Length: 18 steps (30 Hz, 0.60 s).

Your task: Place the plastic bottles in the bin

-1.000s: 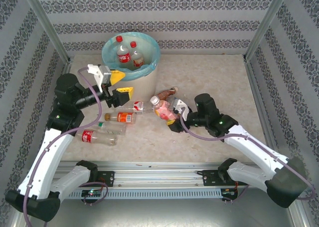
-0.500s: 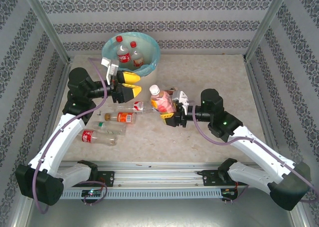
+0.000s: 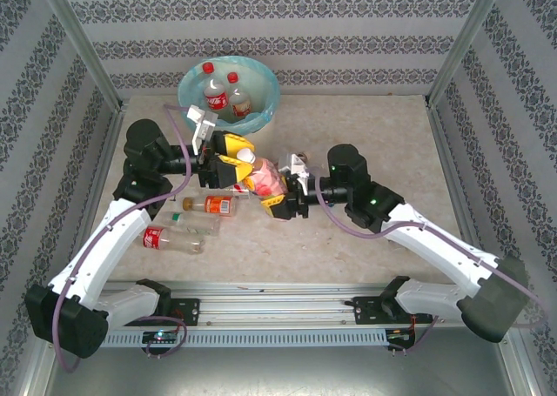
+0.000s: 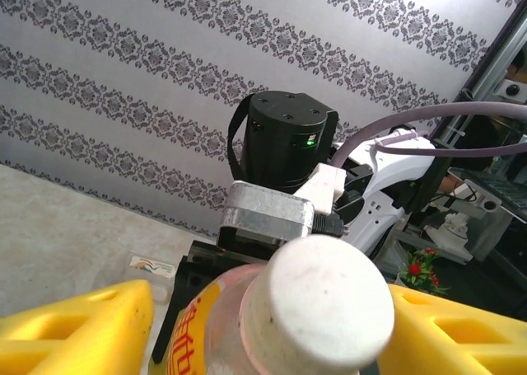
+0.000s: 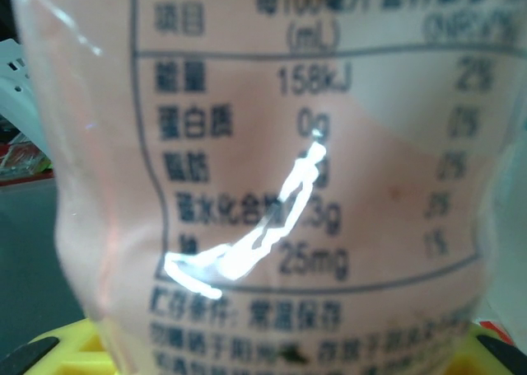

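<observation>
My right gripper [image 3: 278, 189] is shut on a pink-labelled plastic bottle [image 3: 265, 181] and holds it above the table's middle, white cap [image 3: 246, 155] pointing left. The right wrist view has the bottle's label [image 5: 272, 144] pressed close to the lens. My left gripper [image 3: 233, 154] is open, its yellow fingers [image 4: 74, 325] on either side of the cap [image 4: 329, 301]. The bin [image 3: 271, 96] stands at the back left and holds two red-capped bottles [image 3: 215, 90]. At least four more bottles lie on the table, among them an orange-labelled one [image 3: 214, 205], a clear one [image 3: 196, 222] and a red-labelled one [image 3: 170, 239].
Patterned walls with metal posts close in the table on three sides. A metal rail [image 3: 278, 296] runs along the near edge by the arm bases. The right half of the tabletop [image 3: 383, 144] is bare.
The right gripper has carried the pink bottle up and to the left. The left gripper has swung over from the bin's rim to the bottle's cap, and its jaws have narrowed.
</observation>
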### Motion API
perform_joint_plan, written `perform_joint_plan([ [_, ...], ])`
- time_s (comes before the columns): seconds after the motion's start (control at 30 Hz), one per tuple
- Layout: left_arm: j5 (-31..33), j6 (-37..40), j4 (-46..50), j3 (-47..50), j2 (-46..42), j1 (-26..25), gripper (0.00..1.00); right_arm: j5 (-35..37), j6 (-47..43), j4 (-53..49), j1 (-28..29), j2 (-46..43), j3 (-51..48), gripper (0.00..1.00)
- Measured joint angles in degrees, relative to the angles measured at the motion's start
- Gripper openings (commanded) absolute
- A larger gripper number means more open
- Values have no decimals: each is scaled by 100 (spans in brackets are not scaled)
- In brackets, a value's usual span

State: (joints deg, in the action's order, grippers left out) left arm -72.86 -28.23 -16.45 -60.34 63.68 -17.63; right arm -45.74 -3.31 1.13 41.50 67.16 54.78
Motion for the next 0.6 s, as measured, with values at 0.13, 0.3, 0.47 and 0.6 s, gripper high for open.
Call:
perform_joint_plan([
  [0.13, 61, 326, 199, -7, -116, 0, 48, -195, -2, -9, 42, 227, 118, 45],
  [0.3, 269, 1010, 922, -153, -302, 0, 28, -297, 20, -57, 76, 341, 168, 47],
  [0.47, 422, 1246, 1137, -166, -468, -9, 4, -343, 9, -48, 107, 354, 195, 61],
  [0.6, 728, 1228, 1115, -166, -595, -33, 0, -190, -22, -55, 116, 339, 212, 86],
])
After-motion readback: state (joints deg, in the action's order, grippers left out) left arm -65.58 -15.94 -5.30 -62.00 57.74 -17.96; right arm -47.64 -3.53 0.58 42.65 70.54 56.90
